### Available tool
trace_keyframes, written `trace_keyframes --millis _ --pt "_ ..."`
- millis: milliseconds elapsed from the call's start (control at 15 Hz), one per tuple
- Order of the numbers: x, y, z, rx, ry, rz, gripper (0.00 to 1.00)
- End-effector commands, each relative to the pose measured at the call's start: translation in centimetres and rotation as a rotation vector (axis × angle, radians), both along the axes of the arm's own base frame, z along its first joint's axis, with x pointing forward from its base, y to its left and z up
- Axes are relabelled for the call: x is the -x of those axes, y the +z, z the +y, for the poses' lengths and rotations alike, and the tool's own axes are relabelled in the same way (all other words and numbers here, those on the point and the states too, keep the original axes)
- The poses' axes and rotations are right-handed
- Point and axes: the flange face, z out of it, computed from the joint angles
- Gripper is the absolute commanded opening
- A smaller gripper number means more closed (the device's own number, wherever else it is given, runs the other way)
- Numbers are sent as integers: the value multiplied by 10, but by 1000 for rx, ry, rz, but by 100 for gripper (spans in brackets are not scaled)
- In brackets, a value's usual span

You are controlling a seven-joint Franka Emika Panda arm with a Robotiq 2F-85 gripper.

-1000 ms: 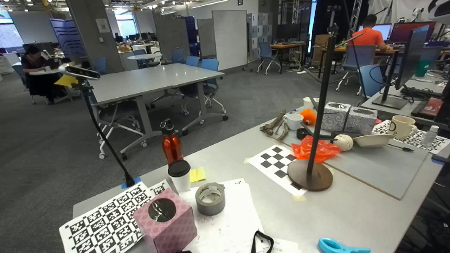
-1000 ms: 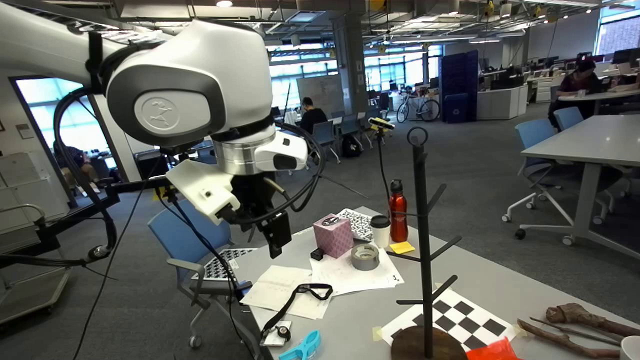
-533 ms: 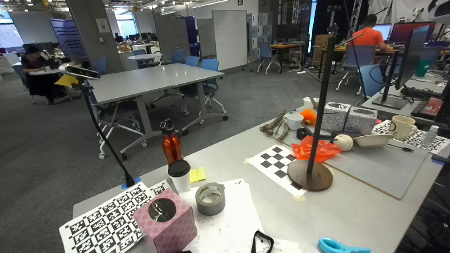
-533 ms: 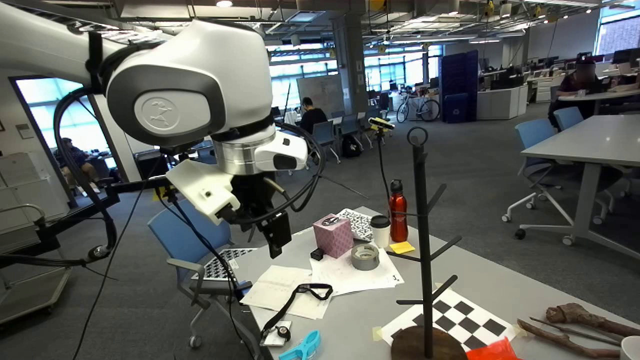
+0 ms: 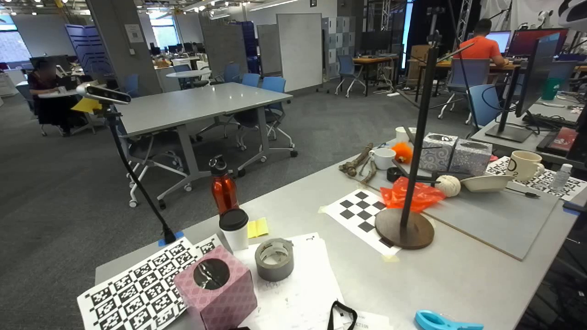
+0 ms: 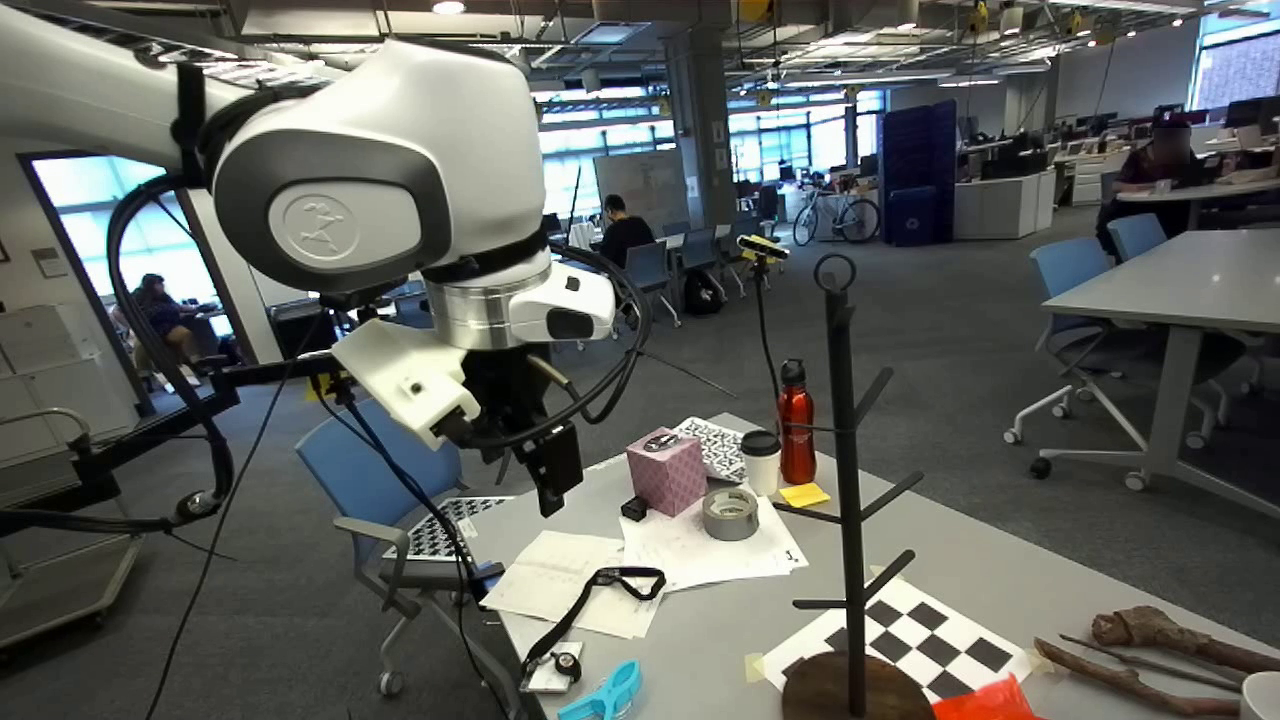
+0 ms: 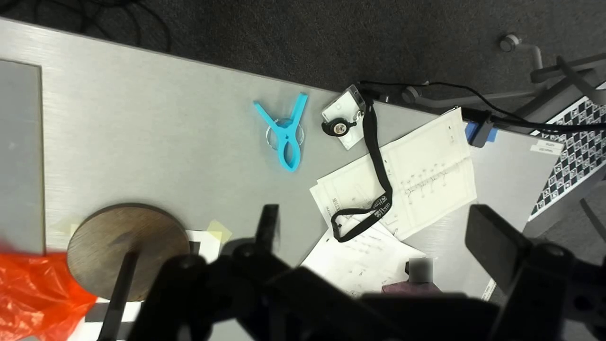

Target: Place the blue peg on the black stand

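The blue peg (image 7: 286,135) is a cyan spring clamp lying flat near the table edge, with a clear round piece under it. It also shows in both exterior views (image 5: 451,326) (image 6: 603,703). The black stand (image 6: 847,450) is a tall upright rod with short side branches and a ring on top. Its round brown base (image 7: 125,246) sits partly on a checkerboard sheet, also in an exterior view (image 5: 406,233). My gripper (image 7: 378,232) is open, its fingers wide apart with nothing between them. In an exterior view the gripper (image 6: 556,488) hangs above the table, away from peg and stand.
Papers (image 7: 416,180) with a black lanyard (image 7: 371,142) and badge lie beside the peg. A pink tissue box (image 5: 218,288), tape roll (image 5: 274,260), cup (image 5: 235,231) and red bottle (image 6: 797,425) stand further along. Orange plastic (image 5: 412,195) lies by the stand's base.
The arm, gripper, blue peg and stand have not moved. Only a seated person in the far background has shifted.
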Motion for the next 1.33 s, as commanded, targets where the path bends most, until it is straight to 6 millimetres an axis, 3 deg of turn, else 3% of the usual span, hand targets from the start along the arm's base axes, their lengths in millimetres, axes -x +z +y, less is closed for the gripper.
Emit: trace_keyframes --millis 0,867,1267 --pt "0 0 0 0 0 1 100" --pt "-3 -1 -2 19 -8 -6 100" --pt "-17 -28 -10 45 -33 26 100"
